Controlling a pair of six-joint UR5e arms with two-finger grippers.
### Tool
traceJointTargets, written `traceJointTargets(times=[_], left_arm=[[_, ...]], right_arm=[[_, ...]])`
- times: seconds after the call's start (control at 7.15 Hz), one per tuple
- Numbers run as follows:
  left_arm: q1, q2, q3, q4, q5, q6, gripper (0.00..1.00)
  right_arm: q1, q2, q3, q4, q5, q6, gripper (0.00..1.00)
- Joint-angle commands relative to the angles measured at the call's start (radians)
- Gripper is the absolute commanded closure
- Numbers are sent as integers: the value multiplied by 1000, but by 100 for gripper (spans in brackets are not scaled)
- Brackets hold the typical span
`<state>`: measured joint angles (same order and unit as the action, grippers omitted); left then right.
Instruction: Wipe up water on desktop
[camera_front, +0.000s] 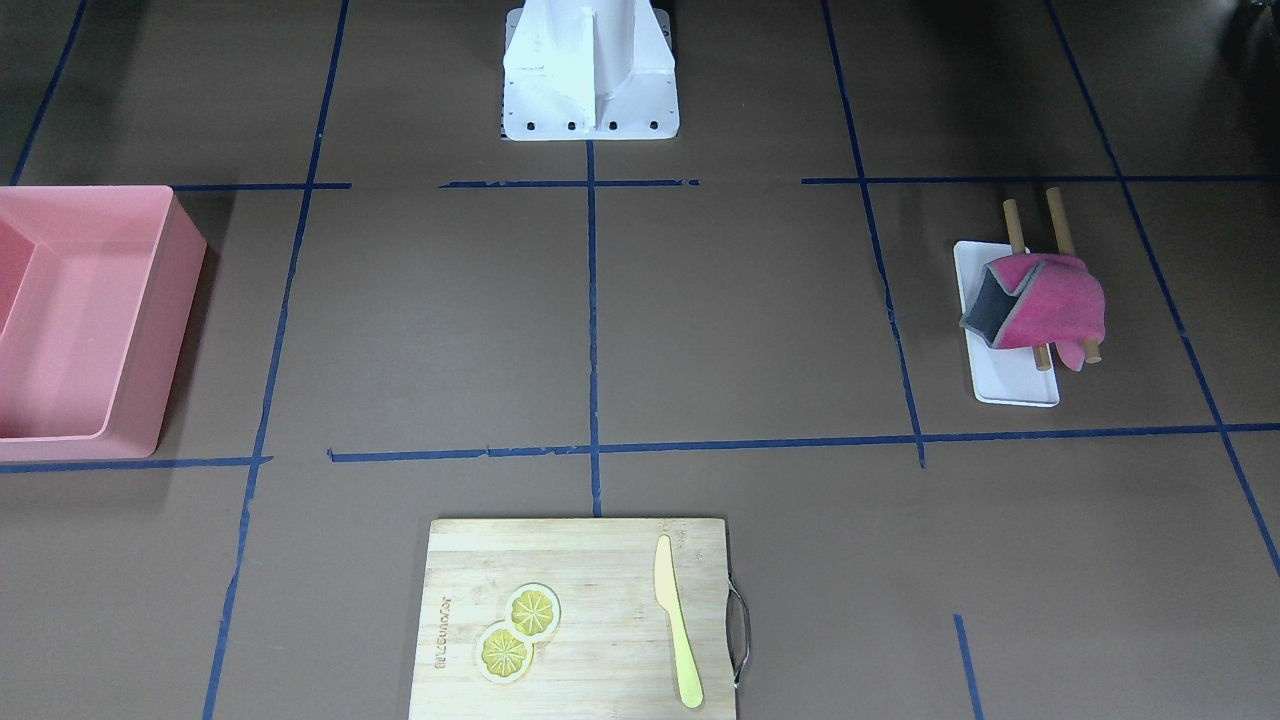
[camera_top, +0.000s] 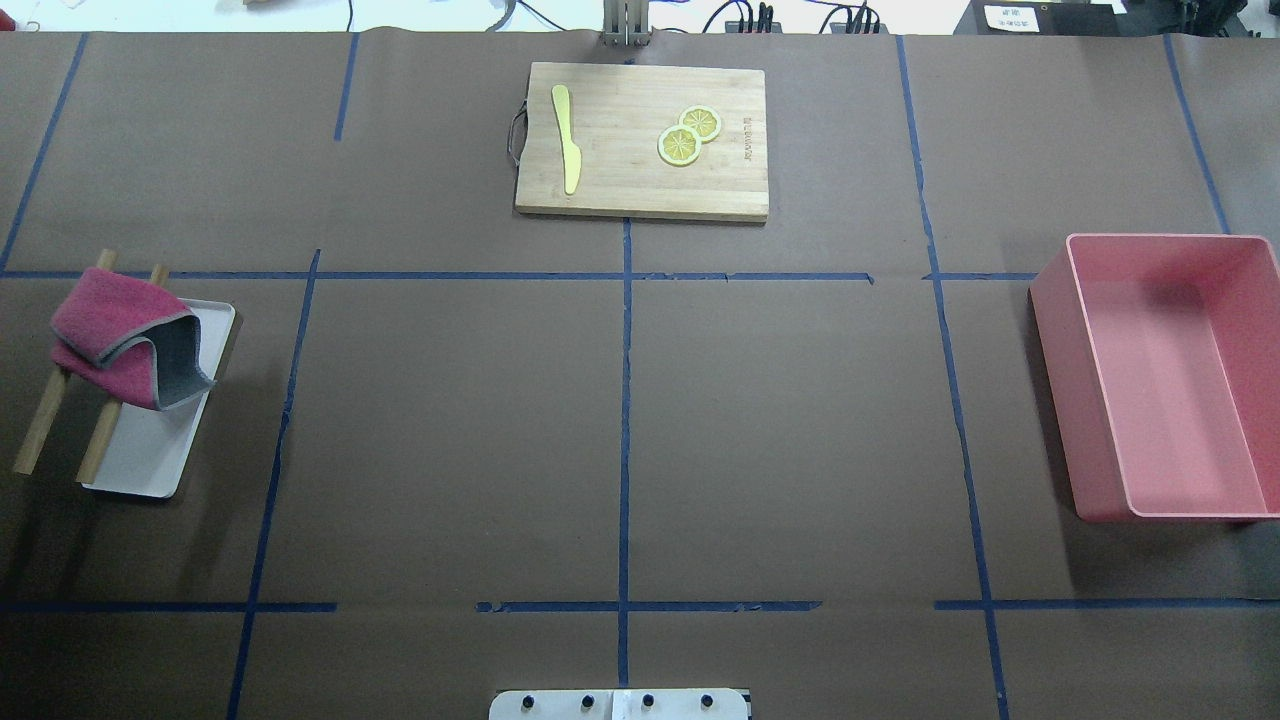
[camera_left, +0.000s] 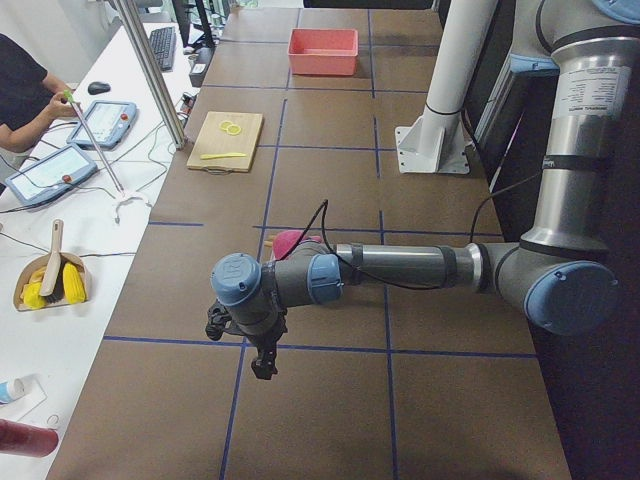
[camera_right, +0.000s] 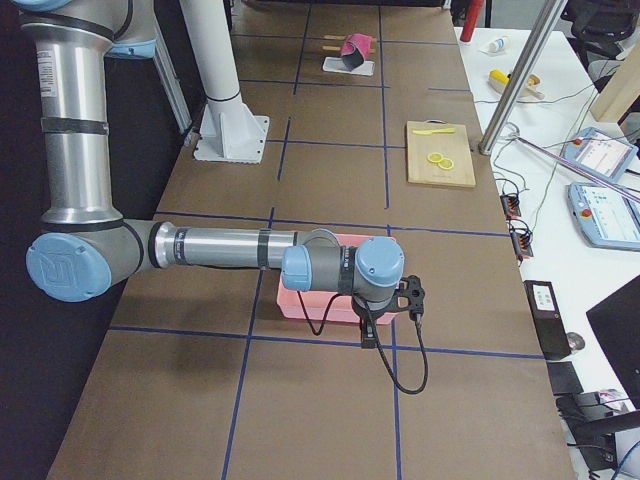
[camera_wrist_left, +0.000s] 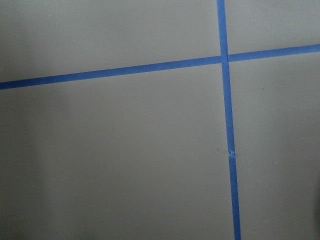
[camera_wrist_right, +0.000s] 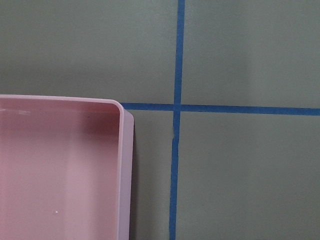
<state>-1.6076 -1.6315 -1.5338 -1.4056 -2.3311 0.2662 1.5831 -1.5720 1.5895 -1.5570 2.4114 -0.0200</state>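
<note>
desktop (camera_top: 800, 420): dark-brown, matte, cut into big rectangles by blue tape lines (camera_top: 625, 400). it fills every view and lies under both arms. i cannot make out any wet patch on it.

overhead view, clock positions:
- 12 o'clock: bamboo cutting board (camera_top: 620, 185) at the far edge, with a yellow knife (camera_top: 568, 150) lying on its left part and 2 lemon slices (camera_top: 688, 135) overlapping on its right part.
- 3 o'clock: pink bin (camera_top: 1052, 300), open top.
- 9 o'clock: white tray (camera_top: 150, 455). 2 wooden rods (camera_top: 40, 430) run along it, and a folded magenta cloth (camera_top: 115, 335) with a grey underside is draped over them.
- 6 o'clock: robot base (camera_top: 620, 705), only its front edge showing.

left gripper (camera_left: 262, 365): seen only from the table's end. it points down over bare desktop close to a tape line, and i cannot tell how its jaws stand. the left wrist view shows only tape crossing at 1 o'clock.

right gripper (camera_right: 368, 335): also seen only from the side, pointing down just beside the pink bin. jaw state unclear. the right wrist view has the bin's corner at 8 o'clock and a tape cross beside it.
</note>
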Motion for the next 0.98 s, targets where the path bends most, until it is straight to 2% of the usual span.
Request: traceJointTargets(times=[0.0, 0.14, 0.28, 0.42, 0.7, 0.84], left_arm=[[3, -8, -61, -53, -40, -36, 0], [50, -11, -83, -68, -116, -129, 0], [84, -11, -100, -119, -232, -221, 0], [118, -11, -120, -198, -294, -357, 0], [208, 13, -135, -428, -290, -677, 0], [262, 62, -134, -587, -278, -819, 0]], right_arm=[[0, 3, 3, 0, 0, 2, 0], [0, 4, 4, 0, 2, 3, 0], [0, 6, 4, -2, 2, 2, 0], [2, 6, 4, 0, 2, 2, 0], [0, 3, 12, 0, 0, 15, 0], [0, 4, 12, 0, 0, 24, 0]])
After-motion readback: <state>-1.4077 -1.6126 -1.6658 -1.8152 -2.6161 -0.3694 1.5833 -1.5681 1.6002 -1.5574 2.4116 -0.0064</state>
